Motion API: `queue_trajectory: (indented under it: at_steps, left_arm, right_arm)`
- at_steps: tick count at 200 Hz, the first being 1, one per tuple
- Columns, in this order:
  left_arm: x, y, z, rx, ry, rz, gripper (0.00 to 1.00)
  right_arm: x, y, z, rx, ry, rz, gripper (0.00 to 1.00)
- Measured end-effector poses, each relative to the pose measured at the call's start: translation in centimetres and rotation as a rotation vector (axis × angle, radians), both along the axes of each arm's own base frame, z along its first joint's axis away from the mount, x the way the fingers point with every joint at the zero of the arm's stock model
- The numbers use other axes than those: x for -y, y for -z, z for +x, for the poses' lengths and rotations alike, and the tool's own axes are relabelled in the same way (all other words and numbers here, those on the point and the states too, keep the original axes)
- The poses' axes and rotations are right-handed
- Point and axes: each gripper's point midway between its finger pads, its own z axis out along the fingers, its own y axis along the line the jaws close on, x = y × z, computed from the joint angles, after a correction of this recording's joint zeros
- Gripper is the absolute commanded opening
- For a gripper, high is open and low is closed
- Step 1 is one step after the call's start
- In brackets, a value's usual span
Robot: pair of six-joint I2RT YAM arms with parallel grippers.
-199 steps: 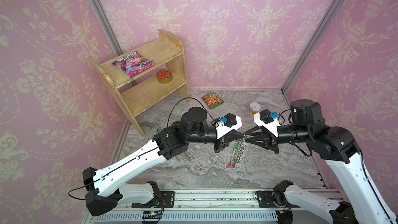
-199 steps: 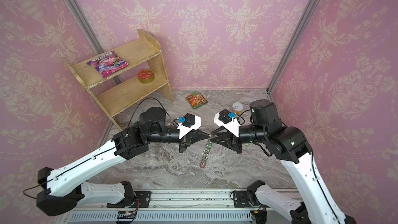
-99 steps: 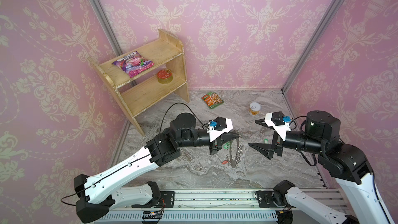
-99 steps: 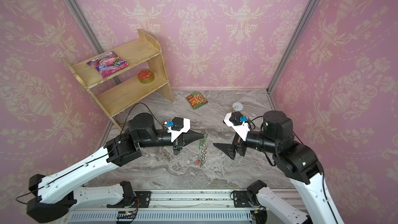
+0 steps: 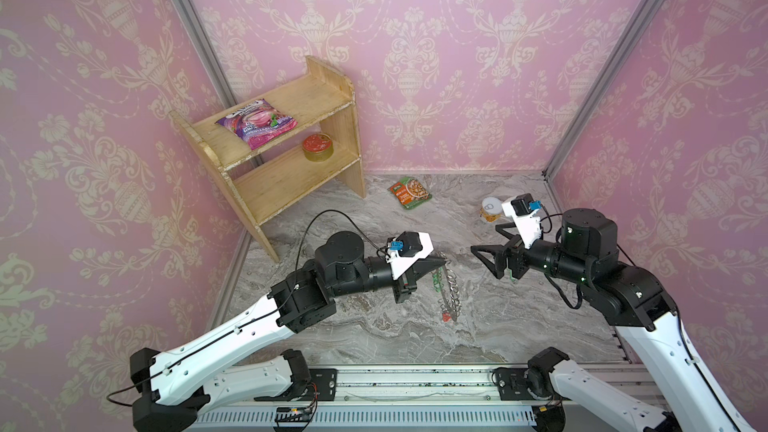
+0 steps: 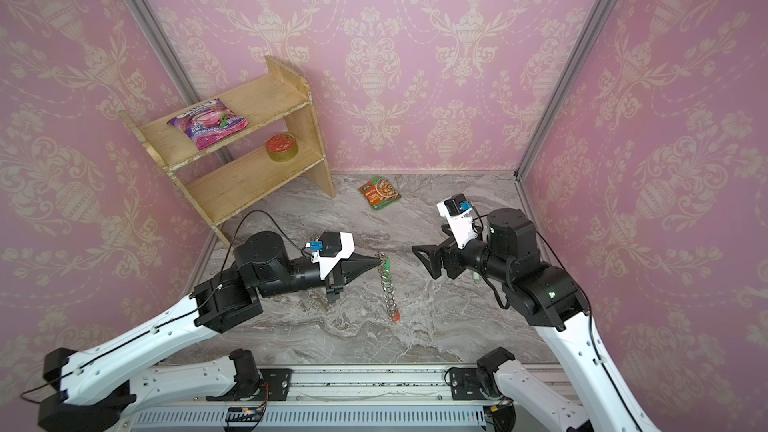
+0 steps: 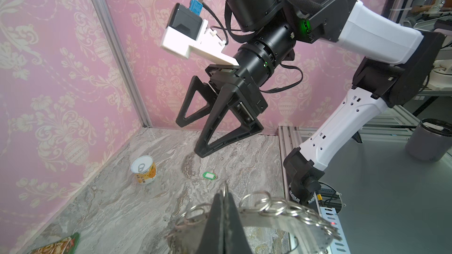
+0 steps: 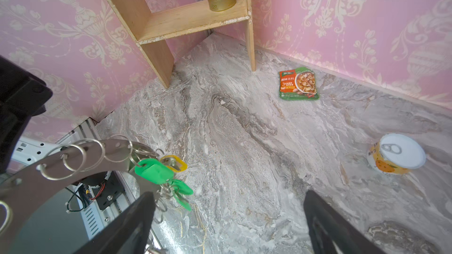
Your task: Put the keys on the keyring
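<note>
**Keyring is hanging in the left gripper, one green key is lying loose on the table**

The left gripper (image 6: 375, 261) is pinching the keyring (image 8: 115, 153) at its upper edge with closed jaws. It is holding the ring in the air above the table (image 5: 374, 326), so the ring is hanging edge-on in both top views. The right gripper (image 7: 190, 138) is standing wide open and is carrying nothing. It is hovering well apart from the ring.

To my judgement the task is mostly done but not finished. The right wrist view is showing two green keys (image 8: 152, 171) on the ring, perhaps a third one below them, which I cannot tell for sure. A yellow key (image 8: 176, 162) is hanging just beside them. In a top view a red key (image 5: 446, 317) is hanging at the lowest end. A loose green key (image 7: 209, 175) is lying flat on the table near the right gripper and is touching nothing. This one is probably left to do.

So I am counting at least four keys on the ring and one off it, with several wire loops empty. There is also one shelf (image 5: 291, 184) carrying one purple packet (image 5: 257, 121) and one tin (image 5: 317, 146). One food packet (image 5: 410, 192) and one can (image 7: 143, 169) are lying on the table.
</note>
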Motion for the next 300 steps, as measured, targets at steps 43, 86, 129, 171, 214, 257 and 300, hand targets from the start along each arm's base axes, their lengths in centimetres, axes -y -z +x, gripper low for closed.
queue_trajectory:
  at_steps: [43,86,129,171,214,257,300]
  left_arm:
    - [-0.5,0.8,-0.2,-0.043,-0.01,0.028,0.0]
    - [-0.6,0.7,-1.2,-0.07,0.042,0.063,0.0]
    - [-0.4,0.2,-2.0,-0.063,0.09,0.066,0.0]
    - [-0.4,0.0,-2.4,-0.053,0.112,0.076,0.0]
    - [-0.5,-0.2,-2.5,-0.049,0.116,0.075,0.0]
    - [-0.5,-0.2,-2.5,-0.049,0.12,0.075,0.0]
    - [-0.5,-0.2,-2.5,-0.05,0.12,0.076,0.0]
  right_arm:
    - [-2.8,-2.2,-2.8,0.023,-0.212,0.135,0.82]
    - [-5.3,-5.4,-6.2,0.086,-0.477,0.172,0.68]
    - [-7.6,-4.8,-7.3,0.1,-0.614,0.133,0.56]
    - [-8.5,-4.4,-8.1,0.112,-0.663,0.111,0.42]
    - [-9.3,-4.2,-9.0,0.121,-0.708,0.097,0.36]
    - [-9.9,-4.2,-9.3,0.114,-0.732,0.091,0.25]
    - [-10.1,-4.0,-9.1,0.116,-0.743,0.08,0.13]
